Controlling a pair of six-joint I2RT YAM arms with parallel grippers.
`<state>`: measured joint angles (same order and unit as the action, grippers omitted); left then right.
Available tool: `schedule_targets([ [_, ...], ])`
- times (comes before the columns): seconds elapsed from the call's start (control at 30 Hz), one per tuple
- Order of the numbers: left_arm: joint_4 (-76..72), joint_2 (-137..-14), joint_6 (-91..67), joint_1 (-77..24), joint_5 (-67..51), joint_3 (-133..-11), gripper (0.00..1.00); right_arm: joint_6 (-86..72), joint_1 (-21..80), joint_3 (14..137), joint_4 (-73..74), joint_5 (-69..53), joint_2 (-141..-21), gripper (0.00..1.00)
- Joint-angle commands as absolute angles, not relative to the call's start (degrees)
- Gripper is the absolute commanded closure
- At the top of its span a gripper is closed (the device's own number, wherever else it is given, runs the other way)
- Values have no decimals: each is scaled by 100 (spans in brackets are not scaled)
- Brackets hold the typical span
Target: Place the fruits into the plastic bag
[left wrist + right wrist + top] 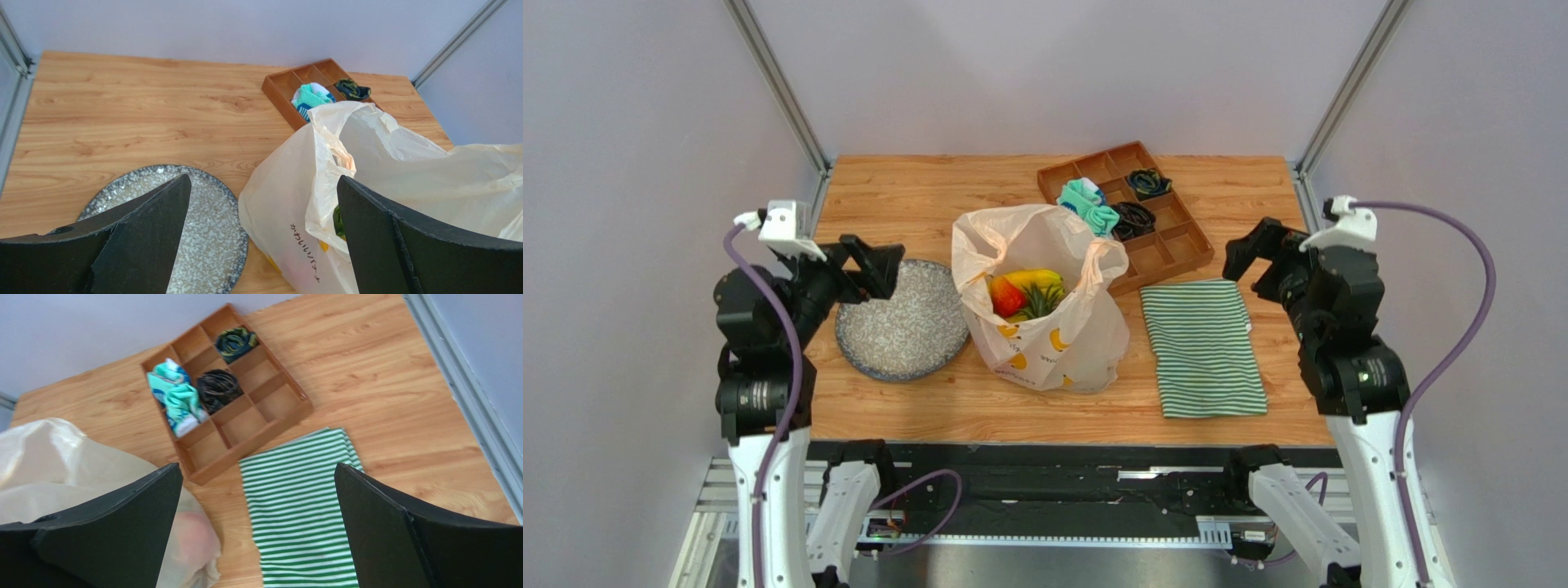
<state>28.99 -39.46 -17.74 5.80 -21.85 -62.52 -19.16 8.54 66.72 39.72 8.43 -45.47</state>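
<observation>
Two grippers hang above the desk, each with its jaws spread wide and nothing between them: the left gripper point(879, 265) over the speckled grey plate point(891, 333), the right gripper point(1248, 252) above the far end of the green-and-white striped cloth point(1204, 349). Between them stands the plastic bag point(1051, 331), mouth open upward, and the fruits point(1024, 293) lie inside it; you can make out a red one, a yellow one and a green crown. No fruit shows on the plate or on the bare wood, so you may judge the loading step finished or nearly so. Your next move calls only for a check that nothing is hidden behind the bag, then a clean withdrawal that does not snag its handle loops. The desk point(916, 196) is light wood-grain; a brown compartment tray point(1171, 254) at the far side holds teal and black cloth bundles. Pale walls and metal corner posts enclose the cell.
</observation>
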Motion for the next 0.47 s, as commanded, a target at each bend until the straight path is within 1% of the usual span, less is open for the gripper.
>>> schedule_targets([
  [0.0,3023,-3595,-1362,606,-1777,-5740,2,-1626,835,5478,2639,1722,-3895,0],
  [0.03,3032,-3534,-1328,606,-1732,-5548,2,-1626,835,5101,2541,1801,-3667,0],
  [0.13,3024,-3323,-1283,606,-1626,-5336,2,-1600,844,4765,2356,1828,-3463,0],
  [0.43,2927,-3094,-1283,606,-1617,-5239,2,-1380,835,4816,2373,1828,-3507,0],
])
